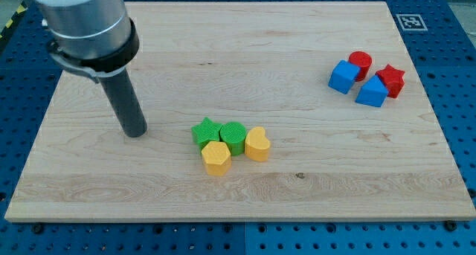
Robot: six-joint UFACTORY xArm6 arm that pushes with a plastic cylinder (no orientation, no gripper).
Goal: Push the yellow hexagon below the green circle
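The yellow hexagon (216, 157) lies on the wooden board, touching the lower left side of the green circle (233, 137). A green star (204, 131) touches the circle on its left and a yellow heart (257, 144) touches it on its right. My tip (135, 132) rests on the board to the left of this cluster, roughly a hand's width from the green star, touching no block.
At the view's upper right sits a second cluster: a blue cube (343, 76), a red cylinder (361, 62), a blue block (371, 92) and a red star (391, 79). The wooden board (312, 181) lies on a blue perforated table.
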